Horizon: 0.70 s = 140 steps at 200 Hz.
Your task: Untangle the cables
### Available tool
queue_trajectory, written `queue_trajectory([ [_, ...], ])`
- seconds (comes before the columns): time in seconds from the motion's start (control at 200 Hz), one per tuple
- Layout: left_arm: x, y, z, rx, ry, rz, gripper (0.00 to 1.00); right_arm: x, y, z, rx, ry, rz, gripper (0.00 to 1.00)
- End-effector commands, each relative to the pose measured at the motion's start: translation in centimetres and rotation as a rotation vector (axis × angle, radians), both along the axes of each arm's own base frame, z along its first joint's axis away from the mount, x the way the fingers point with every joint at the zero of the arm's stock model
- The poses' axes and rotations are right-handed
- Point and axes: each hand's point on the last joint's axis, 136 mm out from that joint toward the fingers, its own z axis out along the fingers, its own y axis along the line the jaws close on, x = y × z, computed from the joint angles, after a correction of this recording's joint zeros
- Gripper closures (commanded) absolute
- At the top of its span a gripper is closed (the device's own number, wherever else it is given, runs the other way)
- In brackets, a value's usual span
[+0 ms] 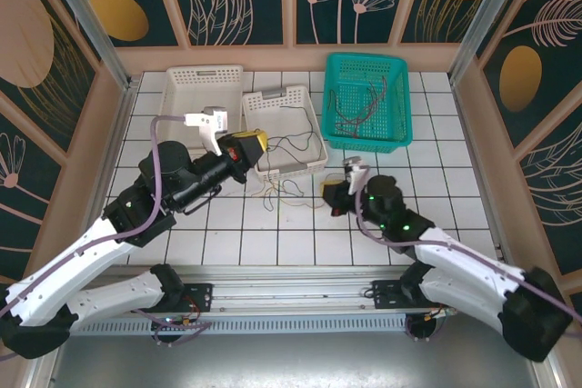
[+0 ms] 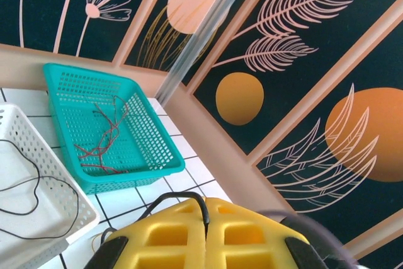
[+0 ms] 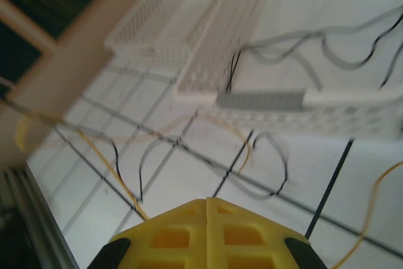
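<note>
The left jaws are closed, their yellow pads (image 2: 252, 215) pressed flat together. A black cable (image 2: 189, 196) arches over the pad tips and runs into the seam between them, so it is pinched there. Down and to the left of these jaws is a white basket (image 2: 63, 171) with more thin black cable lying in loose loops on its floor. Beyond the jaws stands a teal basket (image 2: 126, 177) with red cables (image 2: 104, 137) tangled inside. The right jaws are closed as well, pad against pad. A yellowish cable (image 3: 94, 155) comes up to the edge of one pad, but I cannot tell whether it is clamped. Just ahead of the right jaws, black loops (image 3: 280, 162) lie on the tiled desk (image 3: 176, 181), and past them rises the wall of the white basket. In the top view the left jaws hang above that basket's near left corner. The right jaws sit low, near its near right corner. A second white basket (image 1: 182, 74) stands farther off, beyond the left jaws.
</note>
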Motion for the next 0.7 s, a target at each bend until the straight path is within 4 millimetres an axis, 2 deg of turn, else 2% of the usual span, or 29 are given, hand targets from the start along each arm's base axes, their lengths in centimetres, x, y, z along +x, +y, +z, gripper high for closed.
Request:
queue_trajectory([
  [0.0,0.1,0.4,-1.8,0.041,0.042,0.013,1.00,-0.5,-1.0,1.6,0.018,0.034,0.014,1.00],
  [0.09,-0.3,0.2,-2.1,0.046,0.044,-0.008,1.00,0.6,-2.4,3.6,0.011,0.030,-0.056,1.00],
  [0.19,-1.3,-0.5,-2.2,0.050,0.038,-0.080,1.00,2.8,-4.7,4.1,-0.020,0.107,-0.167,1.00],
  [0.275,-2.5,-1.3,-2.4,0.066,0.031,-0.165,1.00,4.4,-6.3,5.0,-0.003,0.185,-0.210,0.81],
  [0.335,-3.2,-1.5,-3.0,0.085,0.033,-0.208,1.00,5.1,-6.9,6.4,0.031,0.194,-0.199,0.70],
  [0.41,-3.6,-1.2,-4.0,0.119,0.046,-0.216,1.00,5.8,-8.0,8.3,0.056,0.172,-0.224,0.55],
  [0.47,-3.7,-0.6,-4.5,0.142,0.055,-0.200,1.00,6.2,-8.9,9.2,0.059,0.161,-0.249,0.47],
  [0.545,-3.7,0.4,-4.6,0.151,0.051,-0.167,1.00,6.5,-9.5,9.0,0.056,0.182,-0.259,0.43],
  [0.696,-4.4,1.7,-3.9,0.122,0.026,-0.151,1.00,6.4,-9.4,5.5,0.072,0.297,-0.246,0.40],
])
